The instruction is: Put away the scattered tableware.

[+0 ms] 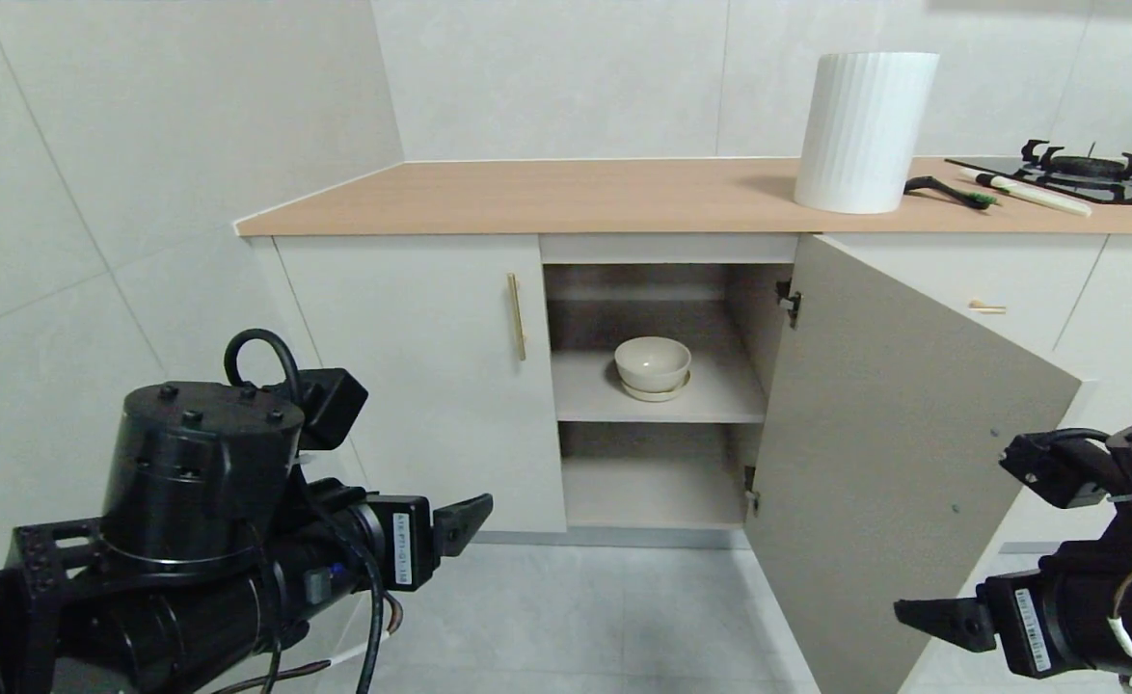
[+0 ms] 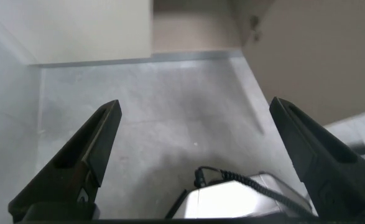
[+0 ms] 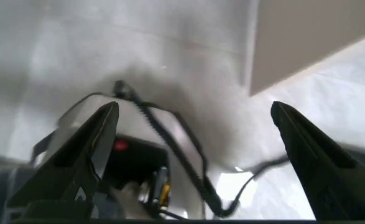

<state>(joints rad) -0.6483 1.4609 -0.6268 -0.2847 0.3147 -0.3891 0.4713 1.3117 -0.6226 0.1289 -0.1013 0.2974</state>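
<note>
progress: the bowl (image 1: 653, 362) sits on a plate (image 1: 656, 391) on the middle shelf (image 1: 715, 393) of the cabinet, so i judge that part done.
left to do: two utensils (image 1: 995, 190) lie on the countertop (image 1: 547, 198) by the white cylinder (image 1: 863, 130); i judge they may need storing. the cabinet door (image 1: 899, 434) stands open.
left gripper (image 2: 194, 112): jaws apart, empty, low over the floor.
right gripper (image 3: 194, 111): jaws apart, empty, low by the door.
bowl to jaws: well apart from both, higher and farther in, between my two arms.
</note>
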